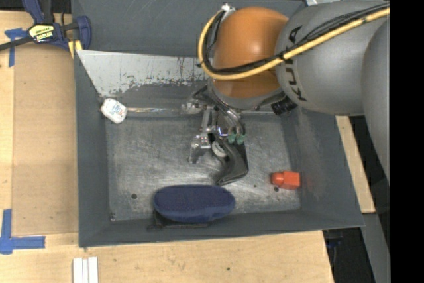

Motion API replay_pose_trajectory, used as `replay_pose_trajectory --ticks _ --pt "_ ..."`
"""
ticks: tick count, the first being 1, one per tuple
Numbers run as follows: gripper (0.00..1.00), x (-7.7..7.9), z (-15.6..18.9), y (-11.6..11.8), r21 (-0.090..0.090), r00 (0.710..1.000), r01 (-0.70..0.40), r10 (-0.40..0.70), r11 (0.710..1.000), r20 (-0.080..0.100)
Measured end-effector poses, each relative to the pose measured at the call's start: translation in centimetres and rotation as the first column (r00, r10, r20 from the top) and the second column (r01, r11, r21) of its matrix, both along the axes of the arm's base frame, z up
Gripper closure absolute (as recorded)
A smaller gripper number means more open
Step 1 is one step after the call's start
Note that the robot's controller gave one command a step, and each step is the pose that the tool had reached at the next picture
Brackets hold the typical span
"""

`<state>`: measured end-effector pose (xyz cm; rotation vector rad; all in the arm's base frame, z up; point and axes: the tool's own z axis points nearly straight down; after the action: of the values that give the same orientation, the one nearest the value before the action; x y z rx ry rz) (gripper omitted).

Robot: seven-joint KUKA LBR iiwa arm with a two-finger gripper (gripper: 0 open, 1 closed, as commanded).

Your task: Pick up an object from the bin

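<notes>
My gripper [213, 165] hangs over the middle of the bin floor, below the arm's orange cover. Its fingers stand apart, a silvery one [197, 150] on the left and a black one [233, 170] on the right, and I see nothing clearly held between them. A dark blue oval pad [193, 203] lies just below the gripper, against the bin's near wall. A small orange block [286, 179] rests on the floor to the right of the black finger, apart from it.
A small white and blue object [114, 110] lies in the far left corner of the floor, well away from the gripper. The arm and its orange cover hide the far right part of the bin.
</notes>
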<state>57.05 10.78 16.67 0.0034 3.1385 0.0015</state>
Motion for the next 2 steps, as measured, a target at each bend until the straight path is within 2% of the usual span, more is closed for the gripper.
replay_pose_trajectory --ticks 1,2 --pt "0.00 -4.6 -6.0 -6.7 -0.004 0.997 -0.080 0.080 0.997 -0.009" --pt "0.00 -3.7 -8.8 -13.2 0.008 0.991 0.129 -0.130 0.992 0.014"
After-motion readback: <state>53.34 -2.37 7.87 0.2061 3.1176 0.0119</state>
